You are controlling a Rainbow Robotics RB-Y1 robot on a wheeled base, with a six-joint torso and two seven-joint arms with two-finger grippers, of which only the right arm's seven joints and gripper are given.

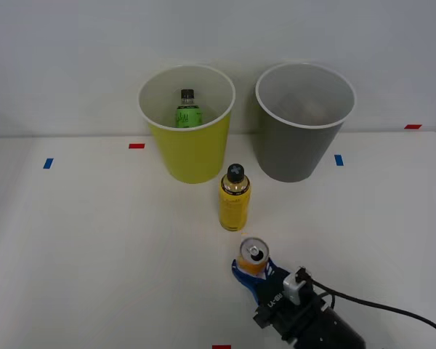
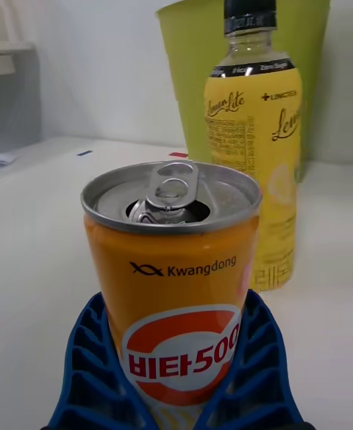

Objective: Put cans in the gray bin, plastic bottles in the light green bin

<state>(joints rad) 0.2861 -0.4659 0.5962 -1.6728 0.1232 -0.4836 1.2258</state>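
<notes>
The orange-yellow can [image 1: 253, 256] stands upright near the table's front, its silver top and pull-tab [image 2: 170, 193] facing up. My right gripper [image 1: 252, 272] is shut on the can [image 2: 176, 290], with a blue ribbed finger [image 2: 88, 356] on each side of its lower half. Just behind it stands a yellow-label plastic bottle [image 1: 235, 200] with a dark cap [image 2: 254, 151]. Further back are the light green bin [image 1: 192, 156] on the left [image 2: 191, 70] and the gray bin [image 1: 298, 149] on the right. A green-label bottle [image 1: 188, 110] stands inside the light green bin.
Both bins stand close to the back wall. Red tape [image 1: 136, 146] and blue tape [image 1: 338, 160] marks lie on the white table [image 1: 94, 247]. A black cable [image 1: 392, 309] trails from my wrist toward the right. The table's right edge runs near the far right corner.
</notes>
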